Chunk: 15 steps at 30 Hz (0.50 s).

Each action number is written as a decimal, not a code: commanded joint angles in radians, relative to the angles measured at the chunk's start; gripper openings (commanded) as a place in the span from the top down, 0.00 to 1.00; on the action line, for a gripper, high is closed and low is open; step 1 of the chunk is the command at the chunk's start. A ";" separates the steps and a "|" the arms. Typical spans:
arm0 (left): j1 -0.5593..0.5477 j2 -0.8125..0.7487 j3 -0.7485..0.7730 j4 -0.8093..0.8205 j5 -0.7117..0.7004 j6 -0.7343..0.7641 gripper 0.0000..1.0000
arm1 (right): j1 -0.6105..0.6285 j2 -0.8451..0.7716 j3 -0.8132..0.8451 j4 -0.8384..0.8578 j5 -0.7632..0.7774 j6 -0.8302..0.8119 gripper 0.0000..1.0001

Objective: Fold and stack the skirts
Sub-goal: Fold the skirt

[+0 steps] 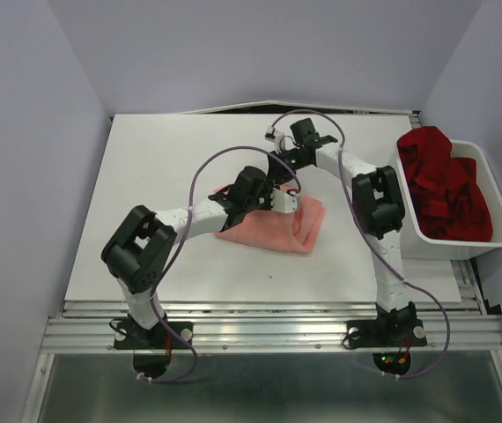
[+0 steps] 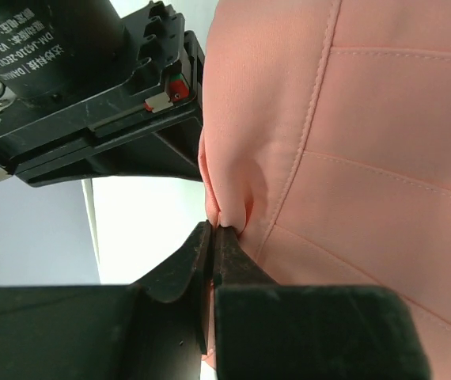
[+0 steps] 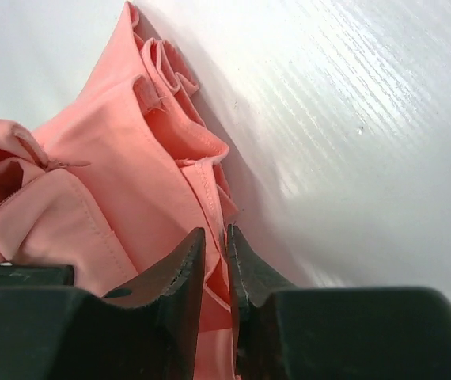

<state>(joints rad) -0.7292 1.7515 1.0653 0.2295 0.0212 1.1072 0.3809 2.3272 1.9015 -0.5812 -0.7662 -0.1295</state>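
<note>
The salmon-pink skirt [image 1: 273, 229] lies bunched and partly folded at the middle of the white table [image 1: 163, 167]. My left gripper [image 1: 275, 201] is at the skirt's far edge, shut on a small pinched fold of the pink cloth [image 2: 227, 202]. My right gripper [image 1: 288, 180] is just beyond it, its fingers [image 3: 186, 257] closed to a narrow gap on the skirt's hem edge [image 3: 210, 198]. The deep red skirt [image 1: 443, 185] lies crumpled in the white bin [image 1: 501, 231] at the right.
The bin stands at the table's right edge, next to the right arm's elbow [image 1: 376, 201]. The two wrists sit close together above the skirt; the right arm's motor housing [image 2: 91, 87] fills the upper left of the left wrist view. Grey walls enclose the table.
</note>
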 commanded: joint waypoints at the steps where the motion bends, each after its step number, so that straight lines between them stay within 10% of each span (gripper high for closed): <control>1: 0.001 -0.069 -0.024 0.093 -0.010 0.019 1.00 | 0.007 0.044 0.044 -0.045 0.011 0.043 0.77; 15: -0.001 0.057 0.021 0.222 -0.110 0.019 0.64 | -0.043 -0.011 0.077 0.084 0.197 0.192 0.72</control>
<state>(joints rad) -0.7319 1.8130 1.0466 0.3779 -0.0441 1.1248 0.3641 2.3833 1.9182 -0.5636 -0.6518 0.0071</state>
